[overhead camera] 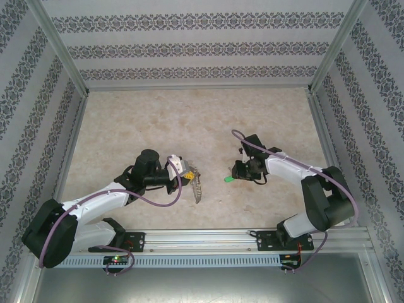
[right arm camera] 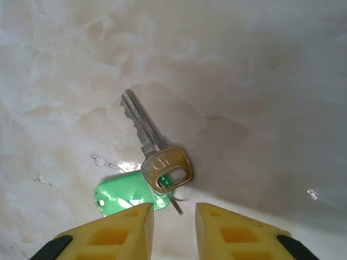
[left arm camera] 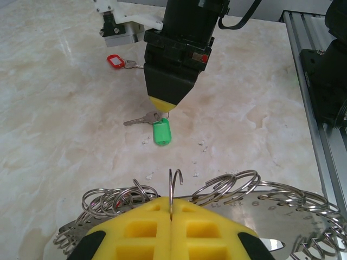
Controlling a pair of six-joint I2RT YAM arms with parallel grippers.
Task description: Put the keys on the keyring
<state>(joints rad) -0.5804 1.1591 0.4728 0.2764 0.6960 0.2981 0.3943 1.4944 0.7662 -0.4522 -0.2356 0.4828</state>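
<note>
Green key [right arm camera: 157,157]: flat on table [right arm camera: 244,81]. Right gripper [right arm camera: 174,216]: just above it, jaws parted, empty; I judge it poised to pinch. Left gripper [left arm camera: 171,208]: near the key, clenched on keyring [left arm camera: 227,187], presenting it for threading.

- We see the left arm [overhead camera: 101,197] and the right arm [overhead camera: 287,165] built alike, with white tube links between bulky black joint housings.
- A grey-purple cable [overhead camera: 158,205] loops loosely along each arm.
- Each base [overhead camera: 120,237] is a black block, with tiny red and green lights just below it.
- The left gripper [left arm camera: 171,214] and the right gripper [right arm camera: 174,216] carry bright yellow fingers [right arm camera: 127,233] with square moulded recesses and black outer corners.
- In the left wrist view, the right gripper's body is a black wedge tapering to a yellow tip, with a small red part on its side.
</note>
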